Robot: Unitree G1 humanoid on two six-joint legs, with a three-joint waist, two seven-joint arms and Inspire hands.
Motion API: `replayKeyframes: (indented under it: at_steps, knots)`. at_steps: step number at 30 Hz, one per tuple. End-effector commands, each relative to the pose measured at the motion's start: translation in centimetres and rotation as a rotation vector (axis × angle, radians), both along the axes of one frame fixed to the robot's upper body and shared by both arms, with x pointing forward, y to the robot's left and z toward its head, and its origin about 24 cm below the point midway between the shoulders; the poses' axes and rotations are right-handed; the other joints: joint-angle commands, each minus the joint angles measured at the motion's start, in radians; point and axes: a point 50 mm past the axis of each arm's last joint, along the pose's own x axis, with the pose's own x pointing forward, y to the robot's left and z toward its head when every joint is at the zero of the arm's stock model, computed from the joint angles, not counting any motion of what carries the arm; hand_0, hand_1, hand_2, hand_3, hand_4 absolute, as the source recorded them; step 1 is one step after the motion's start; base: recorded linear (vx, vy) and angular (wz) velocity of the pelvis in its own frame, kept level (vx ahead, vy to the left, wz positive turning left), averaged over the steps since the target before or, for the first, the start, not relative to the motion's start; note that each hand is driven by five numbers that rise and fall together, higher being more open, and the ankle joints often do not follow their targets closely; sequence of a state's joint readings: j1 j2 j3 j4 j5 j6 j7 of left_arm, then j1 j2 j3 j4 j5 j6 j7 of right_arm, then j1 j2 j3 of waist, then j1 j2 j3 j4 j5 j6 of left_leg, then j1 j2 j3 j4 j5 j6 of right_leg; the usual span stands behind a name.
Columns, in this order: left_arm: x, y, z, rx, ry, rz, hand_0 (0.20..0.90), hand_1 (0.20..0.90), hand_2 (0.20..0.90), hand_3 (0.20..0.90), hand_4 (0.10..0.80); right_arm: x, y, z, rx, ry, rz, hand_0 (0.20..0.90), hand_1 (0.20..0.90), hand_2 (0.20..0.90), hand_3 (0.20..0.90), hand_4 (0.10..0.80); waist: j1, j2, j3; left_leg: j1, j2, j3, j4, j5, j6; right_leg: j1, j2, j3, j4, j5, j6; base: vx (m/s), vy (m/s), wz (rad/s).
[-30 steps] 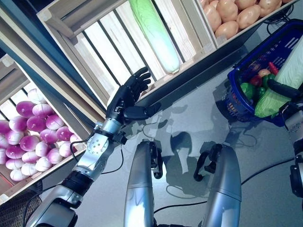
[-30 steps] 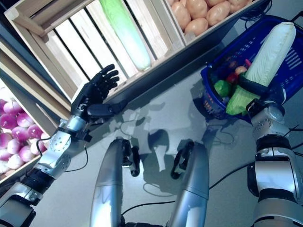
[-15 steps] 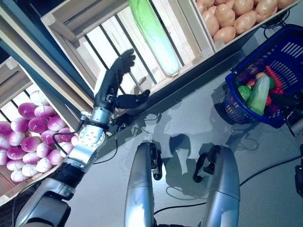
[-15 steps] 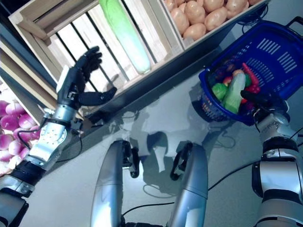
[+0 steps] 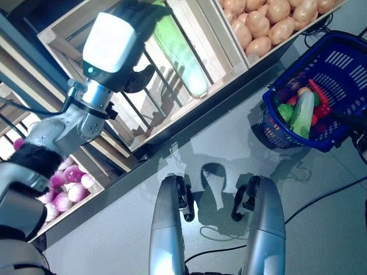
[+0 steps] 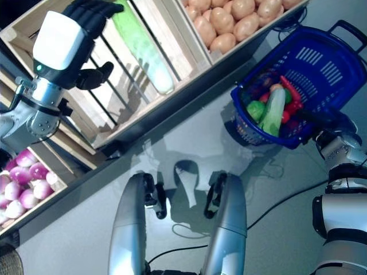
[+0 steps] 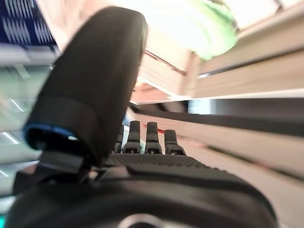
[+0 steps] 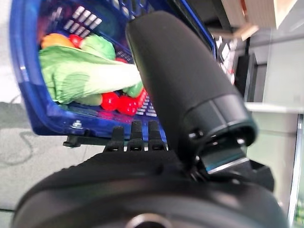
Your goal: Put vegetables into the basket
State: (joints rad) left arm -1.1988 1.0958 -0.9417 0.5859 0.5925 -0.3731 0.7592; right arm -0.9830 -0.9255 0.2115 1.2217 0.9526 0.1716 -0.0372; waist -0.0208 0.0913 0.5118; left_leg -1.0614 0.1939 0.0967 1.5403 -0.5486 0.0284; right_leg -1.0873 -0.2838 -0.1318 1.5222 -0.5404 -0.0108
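Note:
The blue basket [image 5: 344, 57] stands on the grey floor at the right. A long pale-green cabbage [image 5: 301, 111] lies in it with a green pepper [image 5: 284, 112] and red peppers [image 5: 319, 93]. My right hand [image 6: 328, 121] is beside the basket's near rim, fingers straight, empty; the right wrist view shows its thumb [image 8: 185, 85] before the basket [image 8: 28, 95] and the cabbage [image 8: 80, 71]. My left hand [image 5: 114, 40] is raised at the wooden crate, open, fingers close to another long green cabbage [image 5: 178, 48] lying there; the left wrist view shows its thumb [image 7: 90, 85].
A slatted wooden stand [image 5: 229, 63] runs diagonally across the back with crates of produce. A lower crate [image 5: 63, 189] sits at the left. Grey floor [image 5: 229, 143] lies between the stand and the basket.
The cabbage my right hand held over the basket now lies in it, and that hand is free. My left hand has risen from the crate's front edge to the cabbage in the crate.

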Motion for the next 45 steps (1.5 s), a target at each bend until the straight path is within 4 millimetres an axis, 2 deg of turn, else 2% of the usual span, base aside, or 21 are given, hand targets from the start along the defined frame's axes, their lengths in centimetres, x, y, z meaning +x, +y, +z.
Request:
replayKeyframes:
  at_steps: [1,12,22,28,37,38,39,40,45]
  knots:
    - [0.2,2.7,3.4,0.087,-0.174,0.188,0.9,0.9,0.9,0.9,0.8,-0.9,-1.5,1.8,-0.011,-0.08,0.001,0.9,0.9,0.9,0.9,0.8,-0.022,-0.042,-0.114,0.006,0.014,0.049,-0.026,-0.082,0.035,0.003,-0.016,0.009,-0.04,0.015,-0.043,-0.018,0.074,-0.19]
    - [2.4,3.3,3.1,0.26,-0.059,0.384,0.9,0.9,0.9,0.9,0.8,-0.6,-1.3,3.3,-0.067,-0.096,0.039,0.9,0.9,0.9,0.9,0.8,-0.059,-0.047,-0.109,-0.1,0.065,0.054,0.045,-0.105,0.029,-0.108,-0.022,0.024,-0.003,0.033,-0.031,0.0,0.06,-0.16]
    - [3.0,3.6,4.0,0.236,-0.056,0.481,0.9,0.9,0.9,0.9,0.8,0.4,0.0,4.1,-0.122,-0.135,0.155,0.9,0.9,0.9,0.9,0.8,-0.069,-0.06,-0.11,-0.228,0.098,0.031,0.132,-0.13,0.025,-0.237,-0.028,0.043,0.066,0.036,-0.026,-0.009,0.029,-0.12]
    - [3.5,3.8,3.2,0.248,0.036,0.538,0.9,0.9,0.9,0.9,0.8,1.2,1.4,4.7,-0.157,-0.176,0.247,0.9,0.9,0.9,0.9,0.8,-0.073,-0.071,-0.121,-0.276,0.11,0.016,0.181,-0.146,0.024,-0.286,-0.034,0.048,0.112,0.024,-0.031,-0.007,0.008,-0.07]
    - [3.6,6.5,2.4,0.177,0.162,0.717,0.9,0.9,0.9,0.9,0.8,2.3,4.2,5.5,-0.194,-0.264,0.39,0.9,0.9,0.9,0.9,0.8,-0.083,-0.078,-0.15,-0.316,0.126,0.006,0.231,-0.161,0.026,-0.328,-0.03,0.06,0.163,0.011,-0.04,0.007,0.009,-0.08]
    - [3.5,6.7,2.4,0.172,0.165,0.729,0.829,0.829,0.829,0.829,0.753,2.3,4.3,5.5,-0.195,-0.271,0.396,0.9,0.9,0.9,0.9,0.8,-0.083,-0.078,-0.151,-0.316,0.127,0.006,0.231,-0.162,0.027,-0.329,-0.029,0.061,0.163,0.012,-0.04,0.0,0.047,-0.07]
    - [3.3,7.4,2.3,0.147,0.168,0.749,0.592,0.592,0.592,0.592,0.595,2.4,4.7,5.9,-0.197,-0.294,0.407,0.9,0.9,0.9,0.9,0.8,-0.083,-0.079,-0.155,-0.315,0.128,0.007,0.231,-0.162,0.028,-0.33,-0.028,0.061,0.165,0.011,-0.041,-0.003,0.039,-0.05]
    - [3.2,7.7,2.2,0.14,0.175,0.757,0.3,0.3,0.3,0.3,0.4,2.4,4.8,6.0,-0.195,-0.302,0.411,0.9,0.9,0.9,0.9,0.8,-0.083,-0.079,-0.157,-0.312,0.128,0.007,0.229,-0.162,0.03,-0.327,-0.028,0.06,0.163,0.011,-0.042,0.0,0.034,-0.04]
    - [2.8,8.6,1.5,0.121,0.201,0.759,0.3,0.3,0.3,0.3,0.4,2.3,5.1,5.6,-0.173,-0.331,0.413,0.9,0.9,0.9,0.9,0.8,-0.082,-0.078,-0.176,-0.301,0.124,0.012,0.225,-0.165,0.035,-0.318,-0.027,0.061,0.166,0.005,-0.044,0.0,0.0,0.0]
